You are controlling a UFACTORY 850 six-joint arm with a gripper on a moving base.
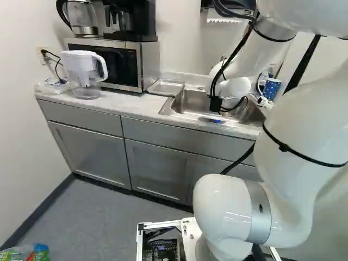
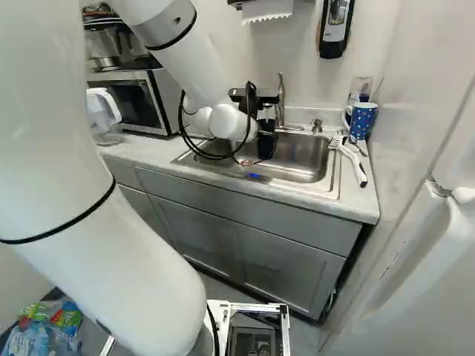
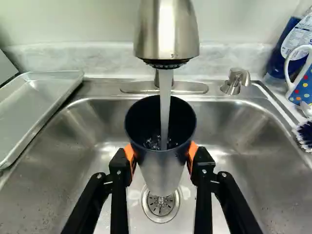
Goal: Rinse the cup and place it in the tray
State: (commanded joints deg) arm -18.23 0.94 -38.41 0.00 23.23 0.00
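An end effector point(image 3: 162, 155) grips a cup point(image 3: 161, 170) beneath the running faucet point(image 3: 167, 31), rinsing apparently underway, with placement in the tray point(image 1: 165, 87), upper center of the left base view, yet to come.

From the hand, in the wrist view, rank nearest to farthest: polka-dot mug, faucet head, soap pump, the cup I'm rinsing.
1. Cup: held in the hand.
2. Faucet head: just above the cup, pouring into it.
3. Soap pump: at the sink's back rim.
4. Polka-dot mug: past the sink, on the soap pump's side.
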